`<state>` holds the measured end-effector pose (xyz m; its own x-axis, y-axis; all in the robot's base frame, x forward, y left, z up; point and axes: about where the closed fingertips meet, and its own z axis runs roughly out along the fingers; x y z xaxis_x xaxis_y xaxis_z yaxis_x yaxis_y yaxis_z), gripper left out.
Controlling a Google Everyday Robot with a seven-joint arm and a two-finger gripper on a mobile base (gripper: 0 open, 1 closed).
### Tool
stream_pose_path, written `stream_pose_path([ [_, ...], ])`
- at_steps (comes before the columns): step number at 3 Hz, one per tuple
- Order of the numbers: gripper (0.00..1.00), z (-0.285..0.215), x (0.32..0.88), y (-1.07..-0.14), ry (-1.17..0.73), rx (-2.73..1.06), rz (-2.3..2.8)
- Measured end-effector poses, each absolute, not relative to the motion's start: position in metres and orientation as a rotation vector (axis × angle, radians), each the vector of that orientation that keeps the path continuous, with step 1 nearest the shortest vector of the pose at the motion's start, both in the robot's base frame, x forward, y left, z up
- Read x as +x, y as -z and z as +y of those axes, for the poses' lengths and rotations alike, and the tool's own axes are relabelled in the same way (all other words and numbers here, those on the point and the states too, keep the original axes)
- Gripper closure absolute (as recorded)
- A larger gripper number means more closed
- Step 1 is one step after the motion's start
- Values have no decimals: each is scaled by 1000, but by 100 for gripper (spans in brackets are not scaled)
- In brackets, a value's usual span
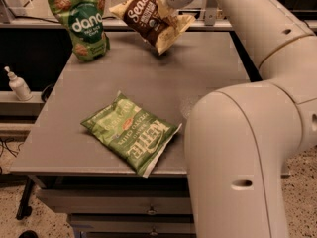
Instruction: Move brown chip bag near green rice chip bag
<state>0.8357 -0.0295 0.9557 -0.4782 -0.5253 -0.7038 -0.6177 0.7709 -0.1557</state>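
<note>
Far side of the table (213,68), a bit right of the middle: gripper (168,6), pinched tight on the top right edge of the brown bag (148,19). Held by one edge only, so hanging tilted, low corner pointing down at the table. Up in the air, not touching the top, most likely to avoid dragging on the way across. Dark shadow just under that low corner.

Far left corner: rice bag (84,24), standing up tall, front facing the near side. Just left of the brown bag, close by but not touching. Looks near enough already. Left to do, by the look of it: come down a little, let go, pull away.

Needs care on the way down. Too far left and could bump the rice bag: tall, light, easy to knock over.

Near side, flat on the table: Kettle bag (130,133), well apart from both, not part of the job. Off the left side of the table: small white bottle (19,85). Big white arm (247,133) bending up from the near right and reaching across to the far side.
</note>
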Motion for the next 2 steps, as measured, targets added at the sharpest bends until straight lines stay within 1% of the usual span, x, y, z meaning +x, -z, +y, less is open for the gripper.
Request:
stream_pose_path([
  [1,100,-1,826,-951,-192,-879,2198],
  [2,100,11,825,-938,-206,-881,2223],
])
